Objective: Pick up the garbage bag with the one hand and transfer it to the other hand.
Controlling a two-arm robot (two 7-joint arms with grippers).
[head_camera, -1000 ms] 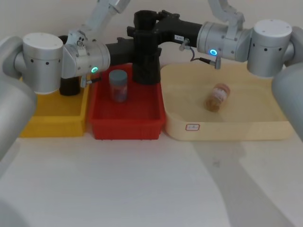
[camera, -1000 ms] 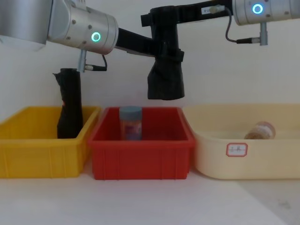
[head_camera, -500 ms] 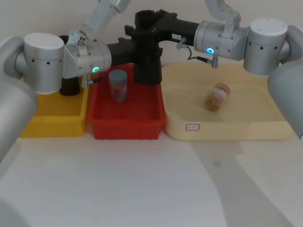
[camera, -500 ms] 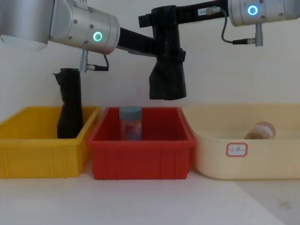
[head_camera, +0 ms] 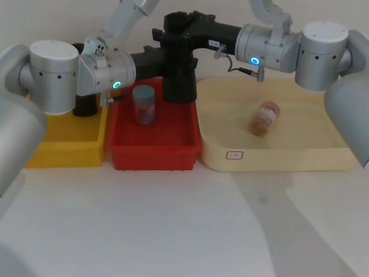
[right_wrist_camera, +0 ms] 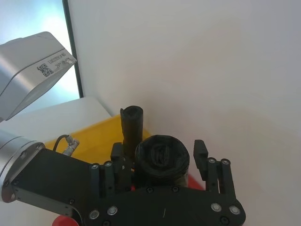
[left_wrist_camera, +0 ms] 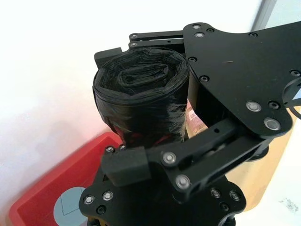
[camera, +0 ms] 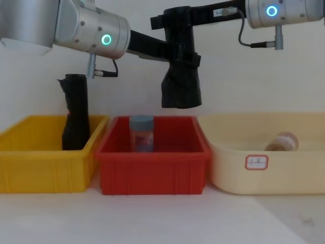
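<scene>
Chest view: the garbage bag (camera: 181,76) hangs above the red bin (camera: 152,165), pinched by the left gripper (camera: 175,53), with the right gripper (camera: 172,20) still open around it

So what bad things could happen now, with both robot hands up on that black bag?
1. The garbage bag hangs in the air above the red bin. If the left gripper lets go before the right gripper grips firmly, the bag could drop.
2. It might land on the blue-lidded jar below and knock it over.
3. The two grippers sit very close on the rolled top and could bump.
</scene>
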